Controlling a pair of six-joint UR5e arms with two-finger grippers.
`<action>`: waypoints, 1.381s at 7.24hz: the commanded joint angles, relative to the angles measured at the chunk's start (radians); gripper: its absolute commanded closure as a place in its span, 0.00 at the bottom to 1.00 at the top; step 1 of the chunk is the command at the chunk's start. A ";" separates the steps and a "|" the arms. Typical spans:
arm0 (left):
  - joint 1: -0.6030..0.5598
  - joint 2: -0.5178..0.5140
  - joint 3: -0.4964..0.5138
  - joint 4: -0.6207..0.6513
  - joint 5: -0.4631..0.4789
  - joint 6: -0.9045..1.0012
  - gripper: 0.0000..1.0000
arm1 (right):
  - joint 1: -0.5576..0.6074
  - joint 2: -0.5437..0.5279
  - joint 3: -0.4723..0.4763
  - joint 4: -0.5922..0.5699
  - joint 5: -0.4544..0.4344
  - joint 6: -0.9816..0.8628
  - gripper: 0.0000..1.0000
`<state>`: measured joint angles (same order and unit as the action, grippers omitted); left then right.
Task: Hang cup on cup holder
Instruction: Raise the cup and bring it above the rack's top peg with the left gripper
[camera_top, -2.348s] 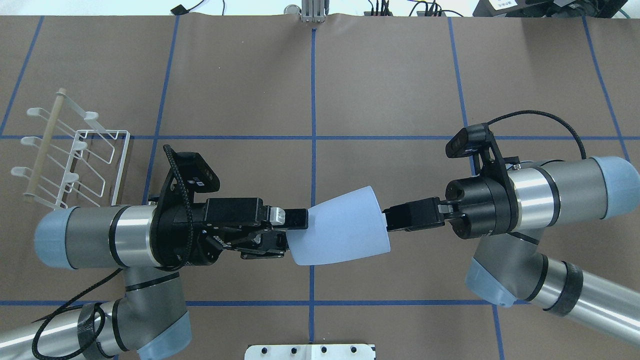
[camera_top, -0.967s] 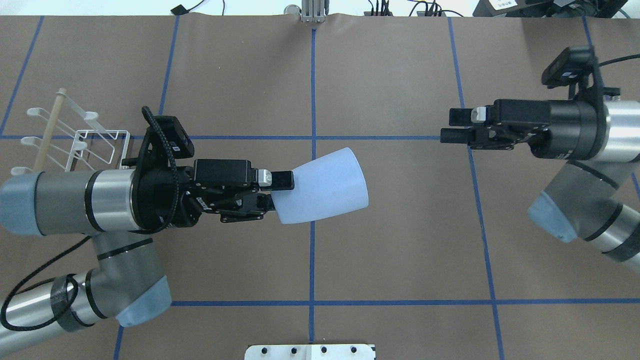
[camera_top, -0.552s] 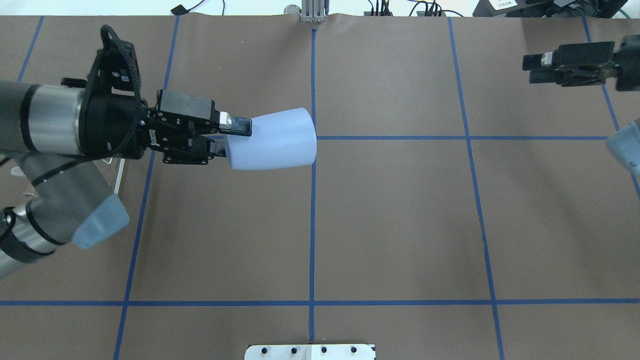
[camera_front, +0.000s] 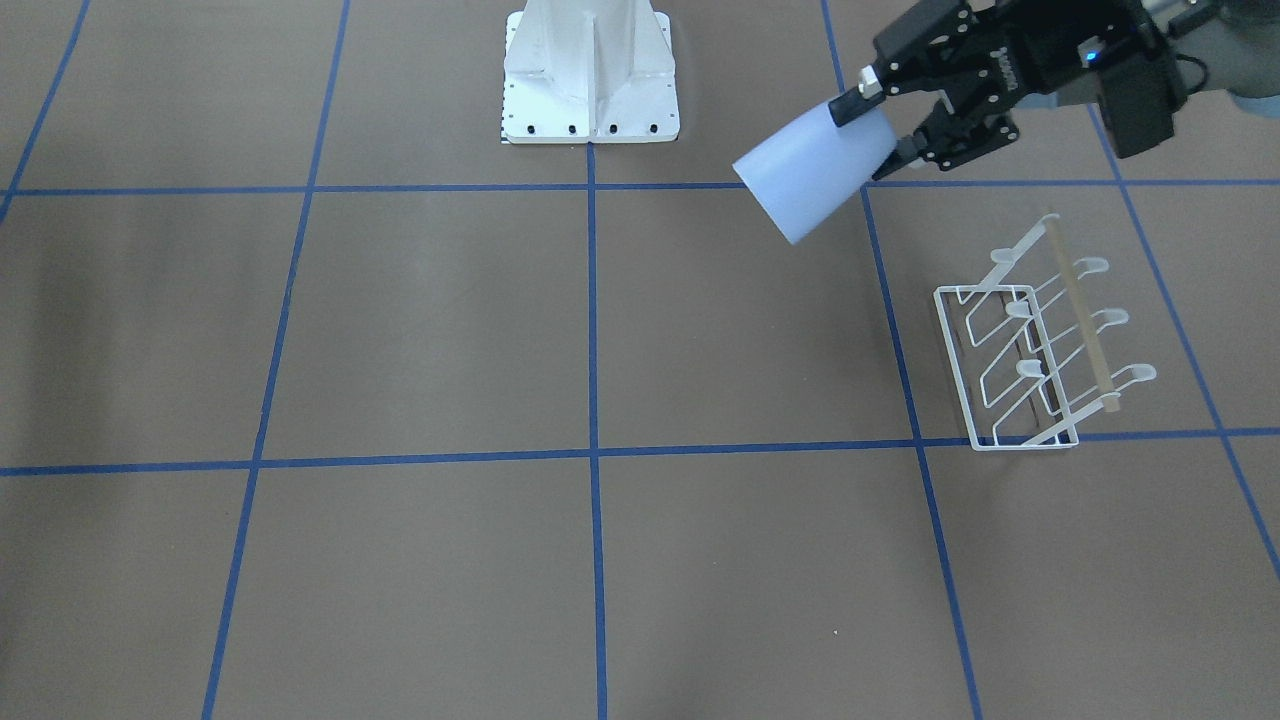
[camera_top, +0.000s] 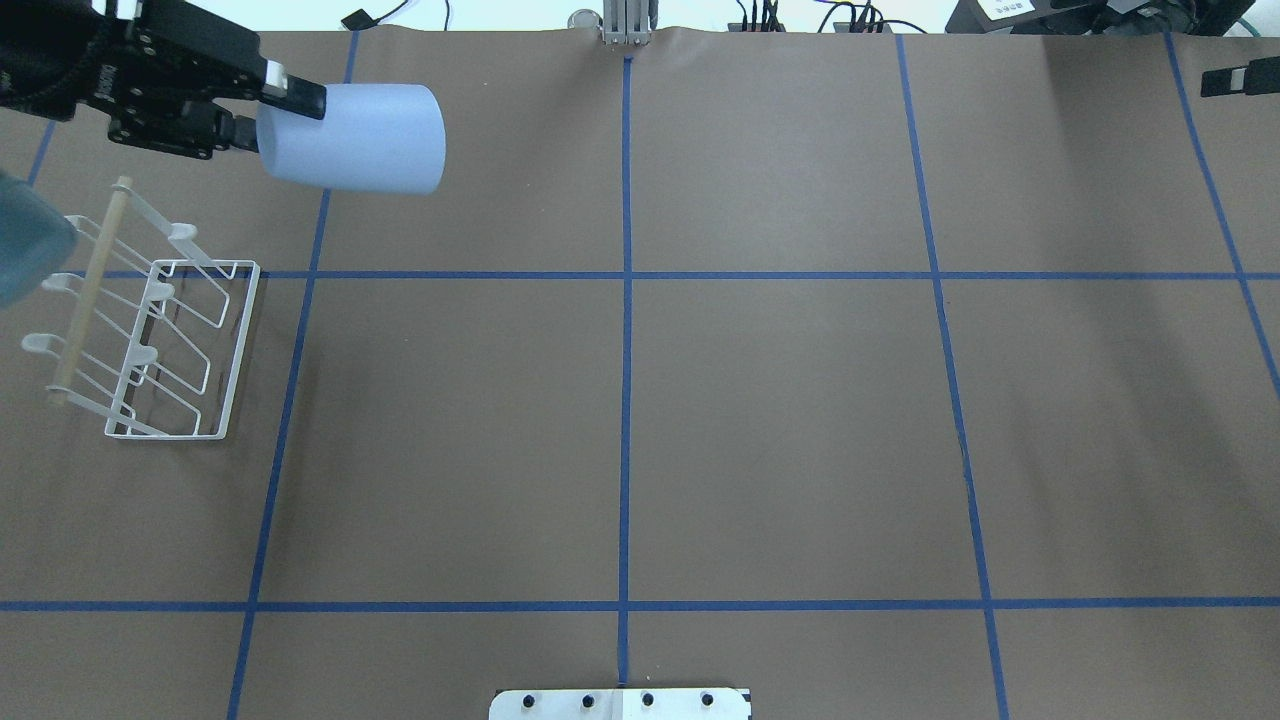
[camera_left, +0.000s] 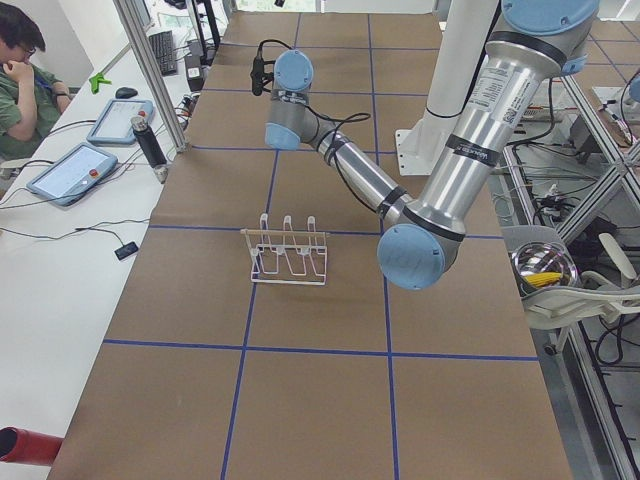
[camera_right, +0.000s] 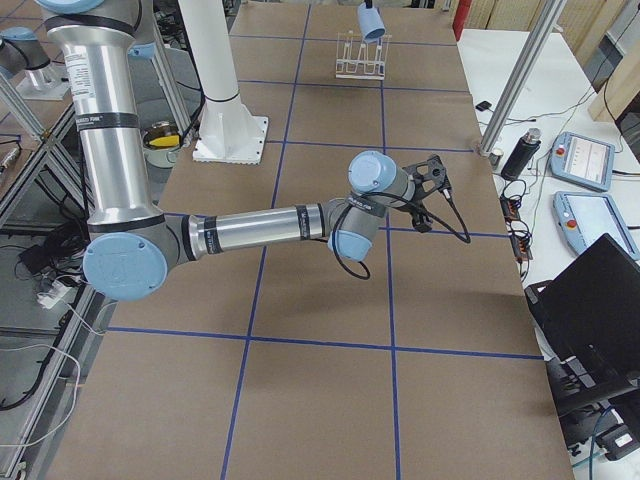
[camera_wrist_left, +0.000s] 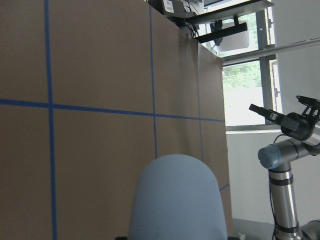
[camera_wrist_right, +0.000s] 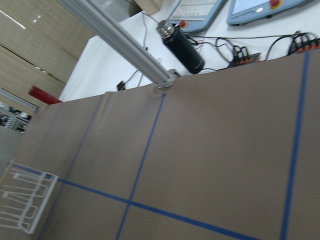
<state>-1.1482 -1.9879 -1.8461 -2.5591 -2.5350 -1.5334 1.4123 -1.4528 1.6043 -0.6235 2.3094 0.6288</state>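
My left gripper (camera_top: 285, 105) is shut on the closed base of the pale blue cup (camera_top: 350, 138). It holds the cup in the air on its side, mouth pointing toward the table's middle, beyond the far end of the white wire cup holder (camera_top: 150, 320). In the front view the cup (camera_front: 815, 175) hangs above and left of the cup holder (camera_front: 1040, 350); the left wrist view shows the cup (camera_wrist_left: 175, 200) too. Of my right gripper (camera_top: 1240, 78) only one finger shows at the far right edge of the top view, so I cannot tell its state.
The cup holder stands on the brown, blue-taped table (camera_top: 640, 420), prongs empty. A white base plate (camera_top: 620, 703) sits at the near edge. A black bottle (camera_wrist_right: 182, 45), tablets and cables lie past the table's far edge.
My right gripper let go of the cup's rim and drew back to the far right. My left gripper carried the cup from the table's middle to the far left, past the rack.
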 joint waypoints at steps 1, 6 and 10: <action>-0.094 0.027 -0.004 0.205 -0.010 0.296 1.00 | 0.060 -0.008 0.012 -0.368 -0.068 -0.409 0.00; -0.218 0.107 -0.007 0.456 0.053 0.726 1.00 | 0.093 -0.009 0.057 -0.895 -0.088 -0.709 0.00; -0.249 0.109 -0.042 0.779 0.249 1.082 1.00 | 0.093 -0.007 0.104 -1.004 -0.101 -0.709 0.00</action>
<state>-1.3952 -1.8803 -1.8665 -1.8997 -2.3189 -0.5428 1.5048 -1.4550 1.6972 -1.6091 2.2075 -0.0796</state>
